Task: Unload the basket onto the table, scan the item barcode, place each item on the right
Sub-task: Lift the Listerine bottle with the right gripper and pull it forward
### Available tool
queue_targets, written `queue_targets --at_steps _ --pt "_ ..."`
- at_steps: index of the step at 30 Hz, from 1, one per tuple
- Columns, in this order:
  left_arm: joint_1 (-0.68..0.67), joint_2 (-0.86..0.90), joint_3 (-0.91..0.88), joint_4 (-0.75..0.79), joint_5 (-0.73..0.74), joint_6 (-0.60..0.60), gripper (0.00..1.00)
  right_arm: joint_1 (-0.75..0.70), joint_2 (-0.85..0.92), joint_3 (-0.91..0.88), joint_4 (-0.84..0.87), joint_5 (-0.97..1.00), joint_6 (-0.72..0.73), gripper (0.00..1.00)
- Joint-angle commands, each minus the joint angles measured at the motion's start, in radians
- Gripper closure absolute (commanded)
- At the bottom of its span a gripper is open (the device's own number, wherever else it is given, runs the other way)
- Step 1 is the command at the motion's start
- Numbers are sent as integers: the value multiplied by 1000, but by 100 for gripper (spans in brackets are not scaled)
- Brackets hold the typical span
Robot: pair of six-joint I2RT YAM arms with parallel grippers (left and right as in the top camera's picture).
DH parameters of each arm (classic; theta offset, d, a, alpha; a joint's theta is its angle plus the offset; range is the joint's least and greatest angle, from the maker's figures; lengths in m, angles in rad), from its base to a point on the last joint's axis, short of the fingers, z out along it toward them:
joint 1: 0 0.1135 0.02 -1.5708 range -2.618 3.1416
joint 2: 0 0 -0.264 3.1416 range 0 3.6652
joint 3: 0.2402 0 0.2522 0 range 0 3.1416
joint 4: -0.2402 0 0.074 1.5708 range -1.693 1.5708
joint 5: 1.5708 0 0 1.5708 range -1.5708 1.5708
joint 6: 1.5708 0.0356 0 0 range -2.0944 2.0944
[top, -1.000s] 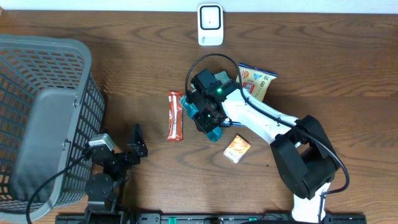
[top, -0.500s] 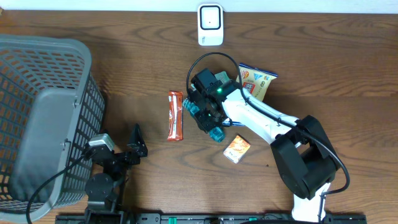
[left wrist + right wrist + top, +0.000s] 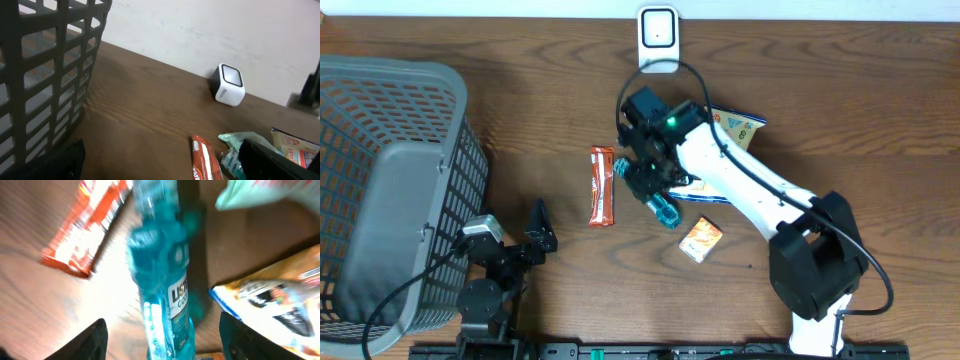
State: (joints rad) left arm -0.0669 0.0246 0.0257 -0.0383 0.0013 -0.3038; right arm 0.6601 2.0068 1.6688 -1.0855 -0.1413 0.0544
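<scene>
A clear blue mouthwash bottle (image 3: 664, 211) (image 3: 162, 280) lies on the wooden table below my right gripper (image 3: 646, 182) (image 3: 165, 342). That gripper is open; its dark fingers (image 3: 95, 340) stand wide of the bottle on both sides with gaps between. The right wrist view is blurred. The white scanner (image 3: 658, 40) (image 3: 228, 85) stands at the table's far edge. Near the front left, my left gripper (image 3: 540, 230) (image 3: 165, 167) is open and holds nothing.
A red snack bar (image 3: 603, 186) (image 3: 205, 160) lies left of the bottle. A chips bag (image 3: 735, 130) and a pale green packet (image 3: 240, 139) sit by the right arm. A small orange packet (image 3: 700, 239) lies in front. A grey basket (image 3: 390, 180) fills the left side.
My right gripper has opened wider and let go of the bottle. The right arm has risen higher above the table. The left arm has not moved.
</scene>
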Motion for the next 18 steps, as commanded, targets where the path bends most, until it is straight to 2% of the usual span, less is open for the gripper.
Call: queue_targets --at_steps 1,3,4,5,13,18 --pt "4 -1 -22 -35 -10 -8 2 -6 -19 114 -83 0 9 32" --pt "4 -1 -22 -35 -10 -8 2 -6 -20 164 -140 1 8 22" --pt "4 -1 -22 -35 -10 -8 2 -6 -22 186 -167 5 8 9" --pt "4 -1 -22 -35 -10 -8 2 -6 -27 203 -189 10 8 1" --pt "4 -1 -22 -35 -10 -8 2 -16 -257 219 -259 65 8 1" --pt "4 -1 -22 -35 -10 -8 2 -7 -497 18 -134 136 8 1"
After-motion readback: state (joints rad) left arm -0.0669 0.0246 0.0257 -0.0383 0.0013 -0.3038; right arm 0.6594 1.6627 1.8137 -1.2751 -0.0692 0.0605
